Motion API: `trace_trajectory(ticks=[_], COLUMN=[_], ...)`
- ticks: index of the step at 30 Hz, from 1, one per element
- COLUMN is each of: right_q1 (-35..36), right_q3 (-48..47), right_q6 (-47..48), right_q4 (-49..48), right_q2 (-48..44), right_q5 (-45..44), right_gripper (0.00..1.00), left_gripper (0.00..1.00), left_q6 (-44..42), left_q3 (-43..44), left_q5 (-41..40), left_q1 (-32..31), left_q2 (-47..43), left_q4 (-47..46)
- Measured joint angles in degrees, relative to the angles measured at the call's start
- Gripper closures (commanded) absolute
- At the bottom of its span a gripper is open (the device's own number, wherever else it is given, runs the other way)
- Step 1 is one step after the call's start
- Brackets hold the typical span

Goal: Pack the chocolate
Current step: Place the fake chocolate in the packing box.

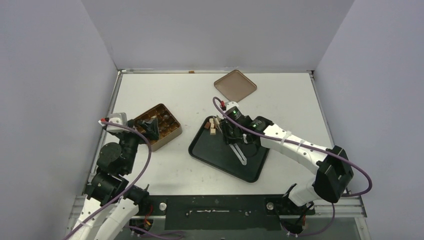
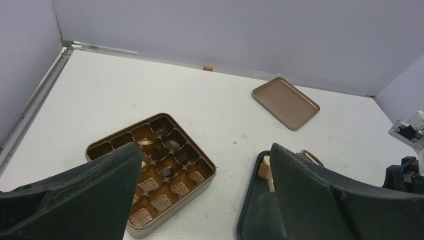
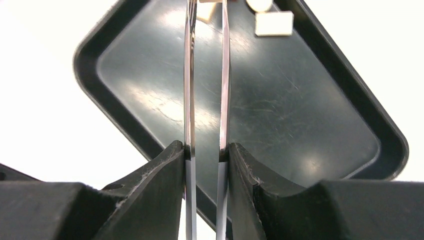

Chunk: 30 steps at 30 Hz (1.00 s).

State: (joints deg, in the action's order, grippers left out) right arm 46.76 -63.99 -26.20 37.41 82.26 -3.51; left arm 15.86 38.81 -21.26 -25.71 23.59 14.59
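Observation:
Several chocolate pieces (image 1: 214,125), cream and brown, lie in the far left corner of the black tray (image 1: 215,152). My right gripper (image 1: 231,131) is shut on metal tongs (image 3: 189,75), whose two arms reach toward that corner. Cream pieces (image 3: 273,23) lie just right of the tong tips; the tips themselves run off the top edge of the right wrist view. The gold-brown tin (image 1: 172,136) sits at left, with a few dark chocolates (image 2: 172,145) in its cells. My left gripper (image 2: 205,150) hovers wide open over the tin with nothing in it.
The flat brown lid (image 1: 235,85) lies at the back of the white table, beyond the tray. Grey walls close in the left, back and right sides. The right arm stretches across the tray's right half.

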Motion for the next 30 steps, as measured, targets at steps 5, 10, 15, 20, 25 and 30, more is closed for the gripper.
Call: trace_trajectory(ticks=[5,10,15,20,25,30], right_q1=[2.84,6.43,8.96,10.84,12.46,13.31], right_q3=[-6.67,-14.71,-22.27,-28.46,-33.88,-37.16], right_q6=[0.37,1.38,1.66,1.66,1.68,1.68], right_q4=[-2.49,-6.67,-9.77,-10.91,-11.08,-11.19], right_q2=[4.35,12.57,22.01,29.62,34.99,38.16], right_q5=[1.25,2.97,6.16,8.81,10.45,11.58], right_gripper=[0.78,0.77,0.76,0.75,0.75,0.72], left_gripper=[0.03,0.02,0.02,0.03,0.03,0.03], left_q6=[0.00,0.02,0.15,0.22,0.26,0.28], left_q3=[-0.31,-1.07,-1.20,-1.22,-1.33,-1.49], left_q5=[-2.58,-5.11,-6.99,-7.82,-8.15,-8.26], left_q1=[0.09,0.33,0.46,0.59,0.70,0.74], left_q2=[-3.61,-7.41,-9.44,-9.75,-9.77,-9.84], left_q4=[-0.24,-0.44,-0.66,-0.66,-0.66,-0.66])
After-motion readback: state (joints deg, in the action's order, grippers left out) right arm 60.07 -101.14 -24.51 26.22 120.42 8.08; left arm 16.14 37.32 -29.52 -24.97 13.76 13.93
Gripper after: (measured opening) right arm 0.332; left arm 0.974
